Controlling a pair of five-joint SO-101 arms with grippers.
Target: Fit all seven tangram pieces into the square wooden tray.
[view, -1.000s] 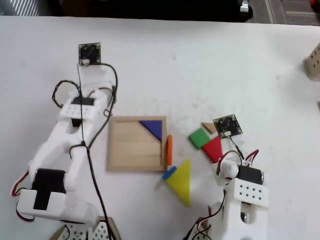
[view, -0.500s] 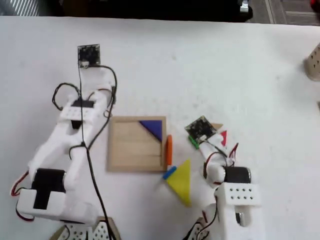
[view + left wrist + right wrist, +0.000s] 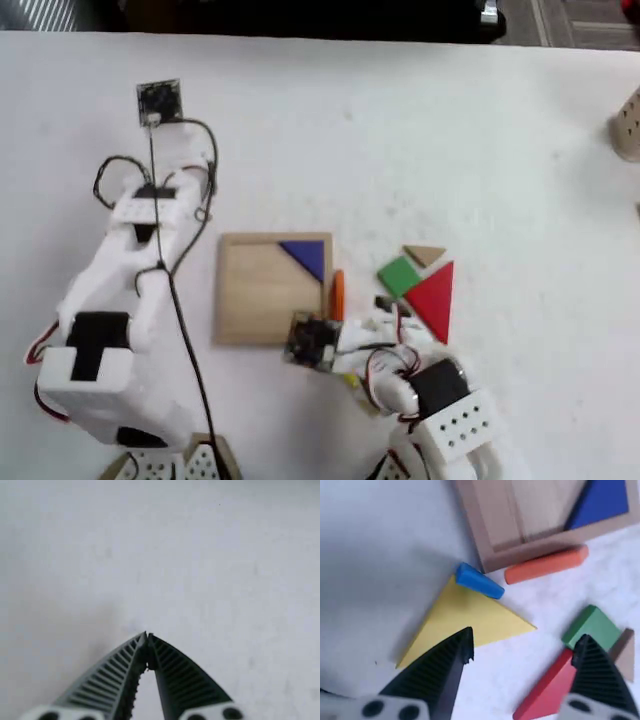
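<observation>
The right gripper [image 3: 525, 640], jaws apart, hangs over the yellow triangle [image 3: 470, 615] beside a corner of the tray [image 3: 265, 334], toward the near edge of the tabletop [image 3: 450, 120]. The left gripper [image 3: 147, 637] is closed.

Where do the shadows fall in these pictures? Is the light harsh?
Right wrist view: a soft shadow lies on the table beside the yellow triangle. Left wrist view: a faint one spreads beside the shut left gripper. High view: light looks even, no glare.

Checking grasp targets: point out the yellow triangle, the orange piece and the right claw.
yellow triangle [image 3: 470, 617], right wrist view, middle of its top face.
orange piece [image 3: 545, 564], right wrist view, middle of its length.
right claw [image 3: 525, 639], right wrist view, midway between its open fingertips.
</observation>
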